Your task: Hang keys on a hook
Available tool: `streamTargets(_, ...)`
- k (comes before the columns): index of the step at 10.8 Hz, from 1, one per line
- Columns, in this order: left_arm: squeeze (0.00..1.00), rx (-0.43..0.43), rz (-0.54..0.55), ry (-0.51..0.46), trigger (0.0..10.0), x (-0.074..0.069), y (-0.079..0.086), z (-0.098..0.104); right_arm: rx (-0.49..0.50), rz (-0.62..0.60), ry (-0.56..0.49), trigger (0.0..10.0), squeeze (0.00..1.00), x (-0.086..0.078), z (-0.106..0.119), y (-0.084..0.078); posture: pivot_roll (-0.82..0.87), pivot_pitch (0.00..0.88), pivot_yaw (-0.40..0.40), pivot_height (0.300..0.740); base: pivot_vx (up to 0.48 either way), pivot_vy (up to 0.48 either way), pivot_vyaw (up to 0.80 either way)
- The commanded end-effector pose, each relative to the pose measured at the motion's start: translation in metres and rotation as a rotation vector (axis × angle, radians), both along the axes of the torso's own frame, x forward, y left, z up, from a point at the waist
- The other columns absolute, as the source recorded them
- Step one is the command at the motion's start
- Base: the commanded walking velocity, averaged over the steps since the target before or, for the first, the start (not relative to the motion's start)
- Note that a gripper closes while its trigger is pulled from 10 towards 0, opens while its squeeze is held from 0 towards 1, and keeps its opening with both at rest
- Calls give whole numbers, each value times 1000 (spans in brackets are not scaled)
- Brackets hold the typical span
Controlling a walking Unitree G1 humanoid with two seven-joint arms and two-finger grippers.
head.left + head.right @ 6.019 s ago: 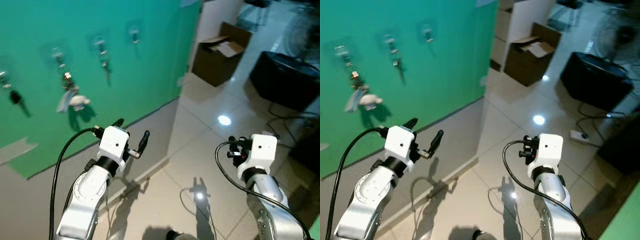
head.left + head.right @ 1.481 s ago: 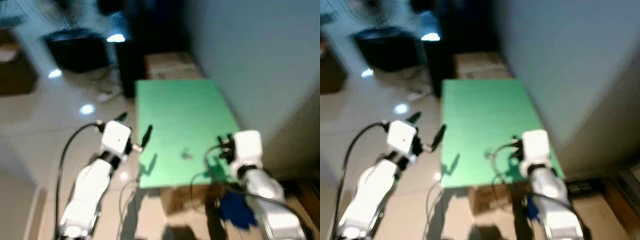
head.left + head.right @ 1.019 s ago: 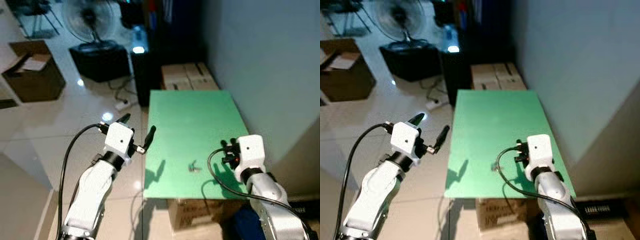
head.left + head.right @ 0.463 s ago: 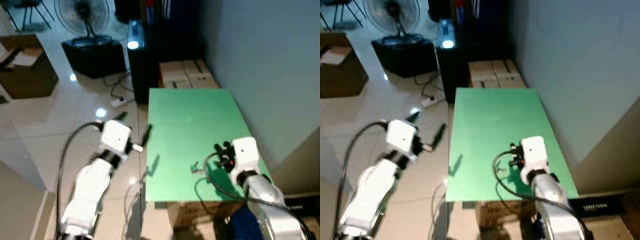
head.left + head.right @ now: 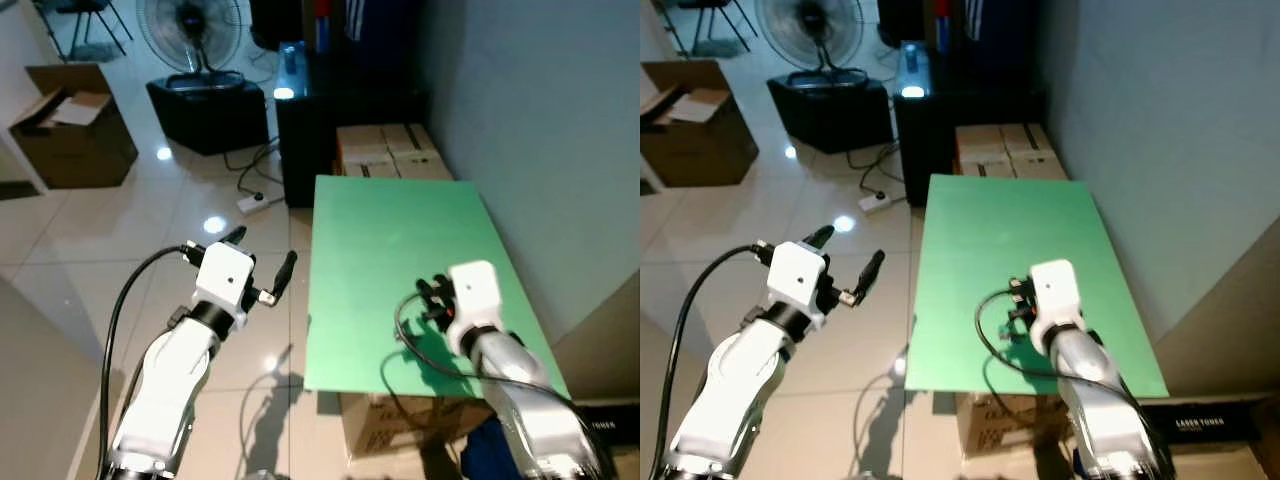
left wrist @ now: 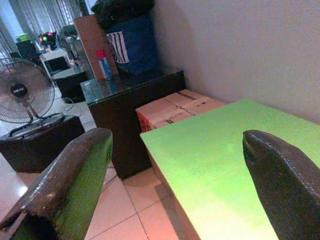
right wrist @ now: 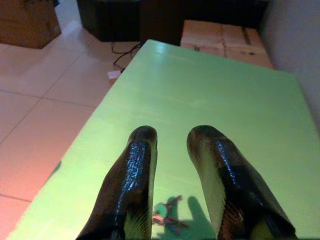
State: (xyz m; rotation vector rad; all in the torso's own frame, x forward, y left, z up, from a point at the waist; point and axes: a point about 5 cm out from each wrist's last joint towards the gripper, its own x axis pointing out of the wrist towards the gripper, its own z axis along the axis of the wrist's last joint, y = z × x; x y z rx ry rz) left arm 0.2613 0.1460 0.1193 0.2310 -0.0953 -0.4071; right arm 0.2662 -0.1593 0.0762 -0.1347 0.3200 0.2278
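1. The keys (image 7: 166, 215) lie flat on the green table (image 5: 390, 240), just under the right gripper (image 7: 172, 145).
2. Its two fingers sit a little apart and hold nothing.
3. The left gripper (image 5: 262, 262) hangs wide open over the floor, holding nothing.
4. This looks like the pick-up step: next, go down and pinch the keys.

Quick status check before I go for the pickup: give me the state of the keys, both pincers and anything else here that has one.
keys: lying flat on the green table, not gripped
green table: bare apart from the keys
left pincer: open, held over the floor beside the table
right pincer: slightly open, holding nothing, above the table just short of the keys
cardboard box: flaps open, on the floor
fan: cannot tell if running
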Motion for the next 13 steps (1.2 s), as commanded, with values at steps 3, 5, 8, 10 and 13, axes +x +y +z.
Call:
streamTargets(3,0,35,-76,-2,10000,3,2,6,5,-26,80,10000,1000,17,-17,0,-14,97,39,740,0,0,0)
streamTargets(5,0,31,-201,10,10000,0,-2,14,-13,-20,134,10000,1000,34,-29,4,26,152,50,740,0,0,0)
streamTargets(8,0,19,-298,39,10000,-6,-5,18,5,-44,172,10000,1000,43,-36,4,34,163,51,740,0,0,0)
streamTargets(10,0,27,-358,67,10000,-17,-8,20,-33,-44,227,10000,1000,48,-44,6,73,218,63,740,0,0,0)
streamTargets(13,0,54,-421,101,10000,-27,-4,31,-64,-50,335,10000,1000,55,-52,10,103,299,64,740,0,0,0)
